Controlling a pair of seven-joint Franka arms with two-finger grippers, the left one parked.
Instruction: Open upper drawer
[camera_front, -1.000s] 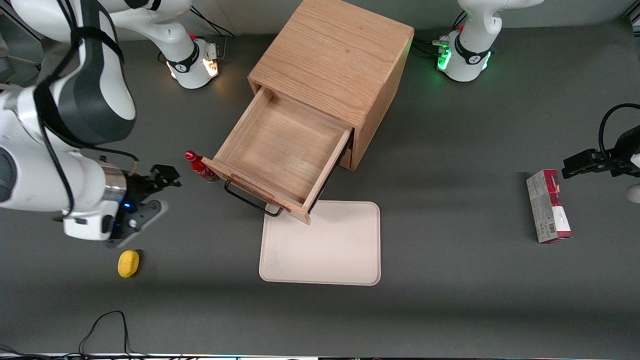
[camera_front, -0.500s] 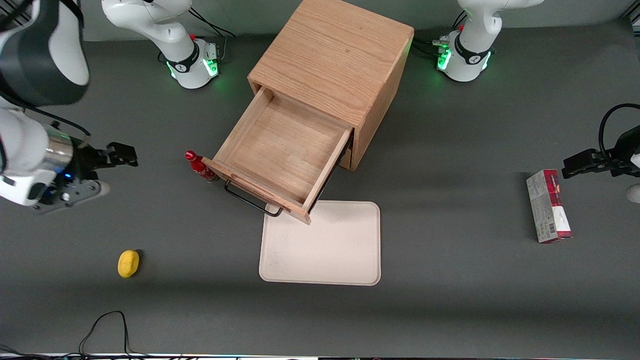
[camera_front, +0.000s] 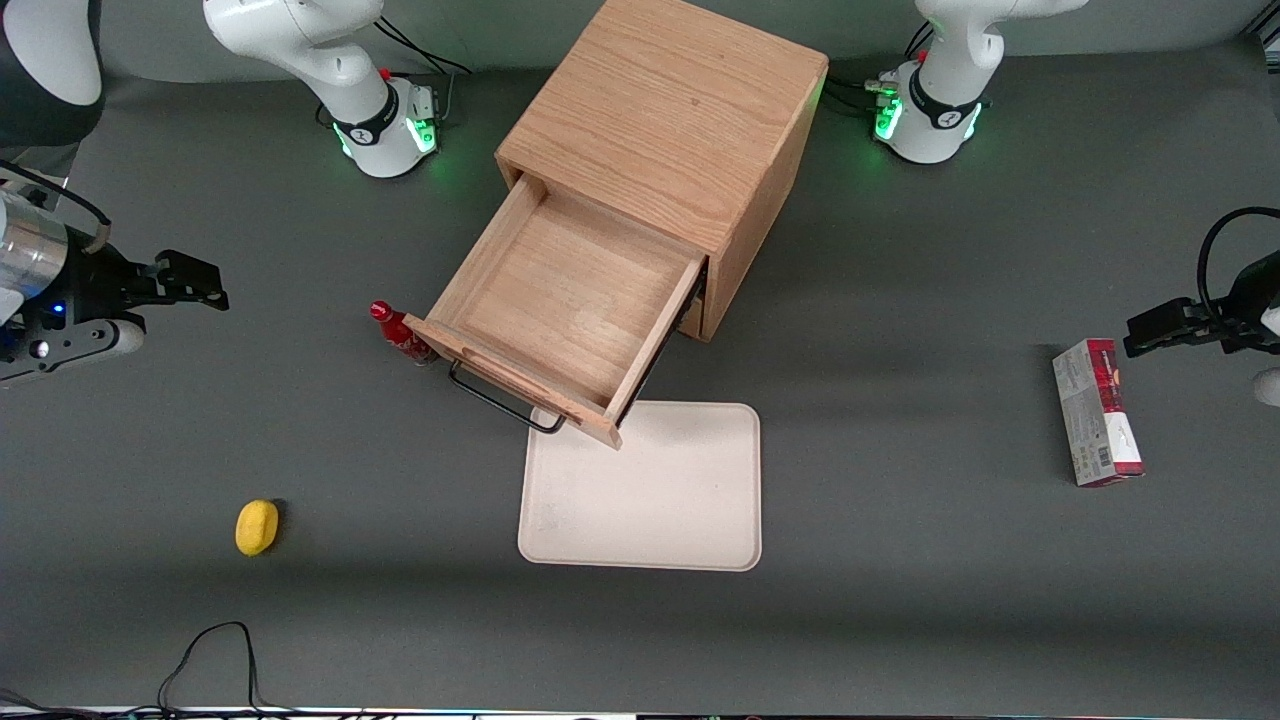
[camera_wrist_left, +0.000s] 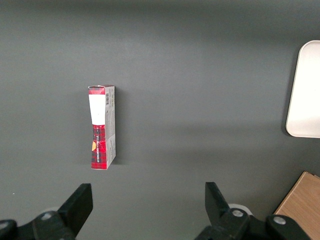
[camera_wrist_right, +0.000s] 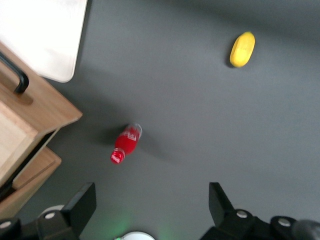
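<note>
Upper drawer (camera_front: 570, 300) stands fully out. My gripper (camera_front: 190, 280) hangs well clear, fingers spread wide, empty. Risk I see: a return swing clipping the red bottle (camera_front: 400, 335) beside the drawer front.

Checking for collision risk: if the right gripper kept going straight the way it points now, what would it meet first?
Probably the bare table near the red bottle standing beside the open upper drawer. The gripper, jaws open, points almost straight down from high above the table.

The gripper (camera_front: 190, 280) hangs open over bare table, well apart from the red bottle (camera_front: 400, 335) beside the upper drawer (camera_front: 565, 310).
</note>
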